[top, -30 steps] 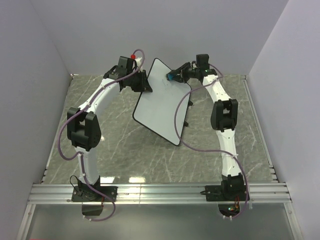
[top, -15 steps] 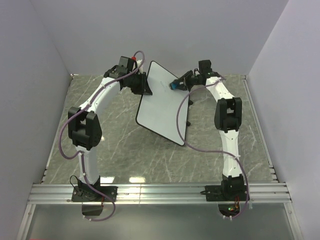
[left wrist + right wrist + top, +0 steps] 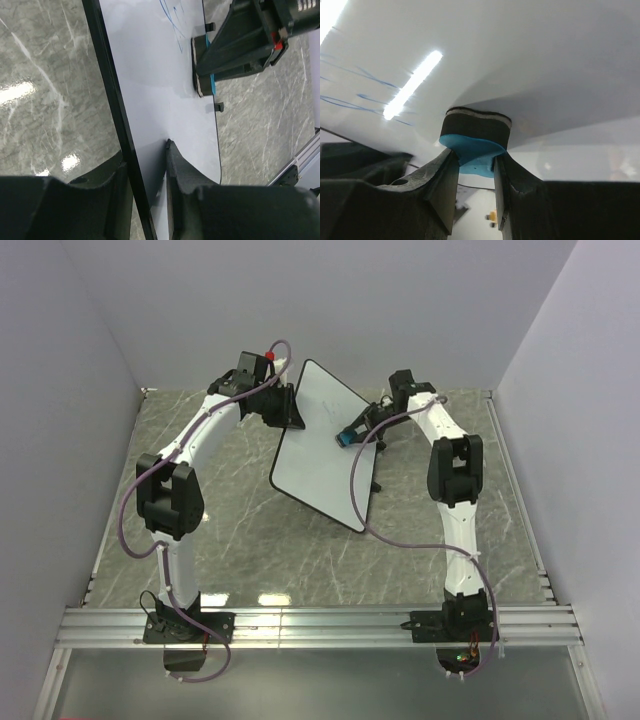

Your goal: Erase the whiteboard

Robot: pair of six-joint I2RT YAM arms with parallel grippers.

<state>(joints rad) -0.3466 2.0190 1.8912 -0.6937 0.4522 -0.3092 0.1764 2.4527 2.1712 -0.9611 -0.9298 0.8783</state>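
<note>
The whiteboard (image 3: 318,455), white with a thin black frame, is held tilted above the table. My left gripper (image 3: 287,410) is shut on its left edge; in the left wrist view the fingers (image 3: 182,172) clamp the board (image 3: 150,75) and its frame. Blue scribbles (image 3: 172,20) remain near the board's top and show in the right wrist view (image 3: 355,95). My right gripper (image 3: 357,429) is shut on a small blue eraser (image 3: 347,437), whose dark felt face (image 3: 477,127) presses against the board (image 3: 530,60). The eraser also shows in the left wrist view (image 3: 202,82).
The grey marbled table (image 3: 250,530) lies below the board. Grey walls (image 3: 70,360) close in the left, back and right. An aluminium rail (image 3: 320,625) runs along the near edge by the arm bases.
My right gripper has slid the eraser down across the board, from near the top right edge toward the middle. The board has shifted slightly in the left gripper.
</note>
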